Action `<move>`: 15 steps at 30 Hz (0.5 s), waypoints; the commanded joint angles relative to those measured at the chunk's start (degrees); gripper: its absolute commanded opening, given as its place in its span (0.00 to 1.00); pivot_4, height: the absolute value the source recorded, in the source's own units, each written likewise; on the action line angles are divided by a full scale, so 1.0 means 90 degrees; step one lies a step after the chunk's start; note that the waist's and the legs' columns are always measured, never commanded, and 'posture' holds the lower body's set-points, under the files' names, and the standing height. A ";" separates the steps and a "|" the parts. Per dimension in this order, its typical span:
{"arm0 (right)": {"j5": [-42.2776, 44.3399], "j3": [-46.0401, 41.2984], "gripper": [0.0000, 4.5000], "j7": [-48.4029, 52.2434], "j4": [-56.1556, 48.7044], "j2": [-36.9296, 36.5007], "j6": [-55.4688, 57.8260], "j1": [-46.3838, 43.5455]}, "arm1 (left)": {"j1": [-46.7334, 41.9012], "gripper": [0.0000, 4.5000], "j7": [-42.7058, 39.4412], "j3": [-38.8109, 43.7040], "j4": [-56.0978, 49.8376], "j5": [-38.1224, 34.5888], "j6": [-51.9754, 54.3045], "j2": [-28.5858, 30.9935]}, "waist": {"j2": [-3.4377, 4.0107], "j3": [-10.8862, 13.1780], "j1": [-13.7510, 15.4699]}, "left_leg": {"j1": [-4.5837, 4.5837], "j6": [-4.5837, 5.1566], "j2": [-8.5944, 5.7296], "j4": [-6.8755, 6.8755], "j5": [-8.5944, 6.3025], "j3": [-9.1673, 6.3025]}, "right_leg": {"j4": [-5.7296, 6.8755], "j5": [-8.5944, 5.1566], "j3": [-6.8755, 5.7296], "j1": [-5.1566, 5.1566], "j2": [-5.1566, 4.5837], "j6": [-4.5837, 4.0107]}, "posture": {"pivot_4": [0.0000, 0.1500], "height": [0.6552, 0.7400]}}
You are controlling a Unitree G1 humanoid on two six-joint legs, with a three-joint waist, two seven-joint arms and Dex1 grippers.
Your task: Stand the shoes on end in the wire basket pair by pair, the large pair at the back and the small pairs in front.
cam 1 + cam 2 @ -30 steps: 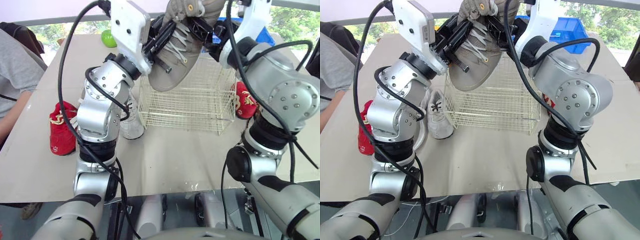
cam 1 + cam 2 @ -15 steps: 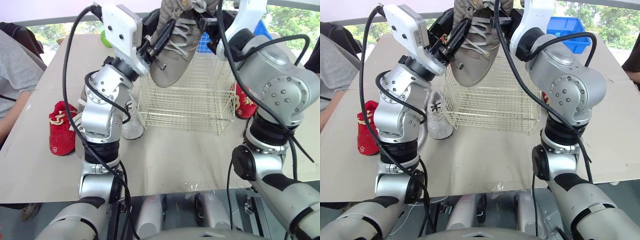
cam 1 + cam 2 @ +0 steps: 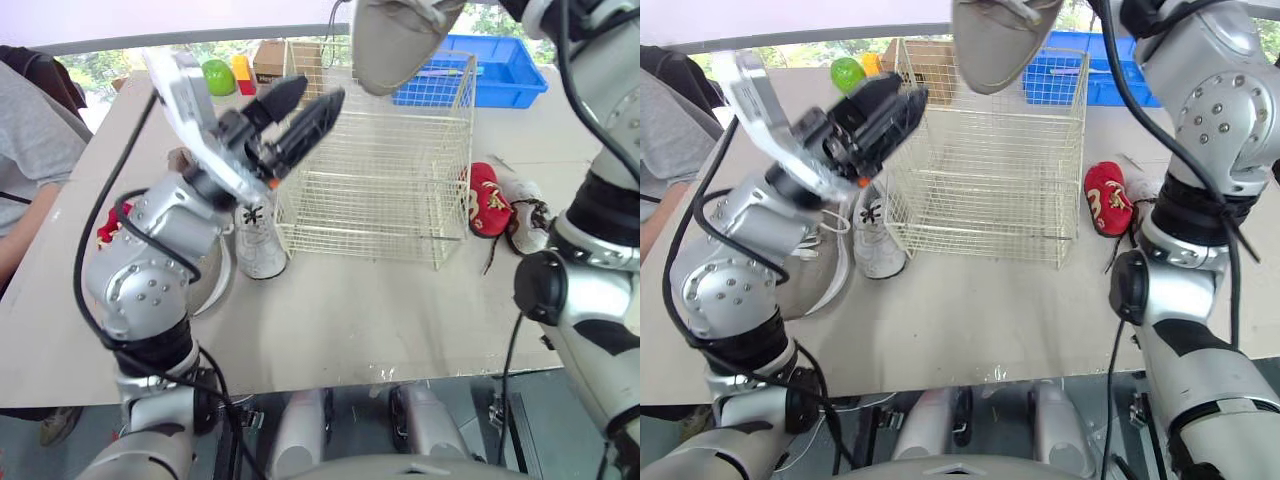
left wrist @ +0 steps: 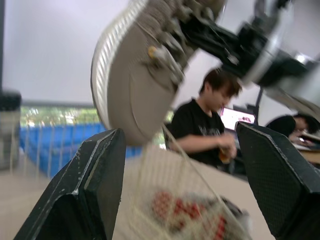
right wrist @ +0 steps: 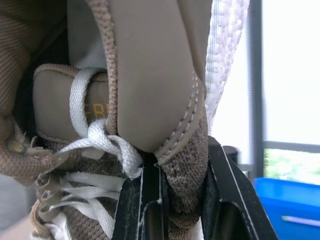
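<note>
My right gripper (image 5: pixel 175 167) is shut on the collar of a large beige lace-up shoe (image 3: pixel 400 40), holding it high over the back of the wire basket (image 3: pixel 360 240). The basket has nothing in it. My left gripper (image 3: pixel 312 97) is open with nothing between its fingers, off to the left of the shoe and the basket's left wall. In the left wrist view the shoe (image 4: pixel 135 75) hangs with its toe and laces toward me. A small white shoe (image 3: pixel 260 240) stands against the basket's left side. A small red shoe (image 3: pixel 485 200) lies to the basket's right.
A second large shoe (image 3: pixel 815 270) lies by my left arm, with another red shoe (image 3: pixel 105 225) behind that arm. A blue bin (image 3: pixel 490 70), a cardboard box (image 3: pixel 270 60) and a green ball (image 3: pixel 217 75) stand at the back. A person (image 3: pixel 30 150) sits at the left.
My left gripper opened, let go of the beige shoe and drew back to the left. My right gripper shut on the shoe and raised it higher above the basket.
</note>
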 commanded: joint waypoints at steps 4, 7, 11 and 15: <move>-0.0980 0.0889 0.00 0.1066 0.0731 -0.0629 -0.1897 -0.0085 | 0.1164 0.84 -0.0251 0.0044 -0.0899 -0.0544 -0.0052 0.0333 | 0.0000 0.0000 -0.0006 | 0.0001 -0.0001 0.0001 -0.0012 0.0000 0.0007 | -0.0008 -0.0001 0.0007 -0.0003 0.0000 0.0000 | 1.00 1.00; -0.1057 0.0996 0.00 0.1198 0.0641 -0.0594 -0.2015 0.0276 | 0.1335 0.84 -0.0095 0.0087 -0.1052 -0.0721 -0.0122 0.0380 | 0.0000 0.0000 0.0020 | 0.0002 -0.0001 0.0004 -0.0017 0.0001 0.0001 | -0.0006 -0.0001 0.0002 -0.0004 0.0002 -0.0001 | 1.00 1.00; -0.0878 0.0943 0.00 0.1142 0.0224 -0.0463 -0.1651 0.0739 | 0.1527 0.84 -0.0058 0.0110 -0.1152 -0.0665 -0.0206 0.0561 | 0.0000 0.0000 0.0043 | 0.0006 -0.0001 0.0001 -0.0017 0.0001 0.0005 | -0.0006 0.0000 0.0006 0.0000 0.0000 -0.0001 | 1.00 1.00; -0.0570 0.0849 0.00 0.0836 -0.0610 -0.0230 -0.0666 0.1934 | 0.1942 0.84 -0.0083 0.0274 -0.1244 -0.0625 -0.0356 0.0690 | -0.0004 -0.0003 0.0042 | 0.0006 -0.0002 0.0004 -0.0021 0.0001 -0.0002 | -0.0014 -0.0001 0.0003 0.0002 -0.0001 -0.0001 | 1.00 1.00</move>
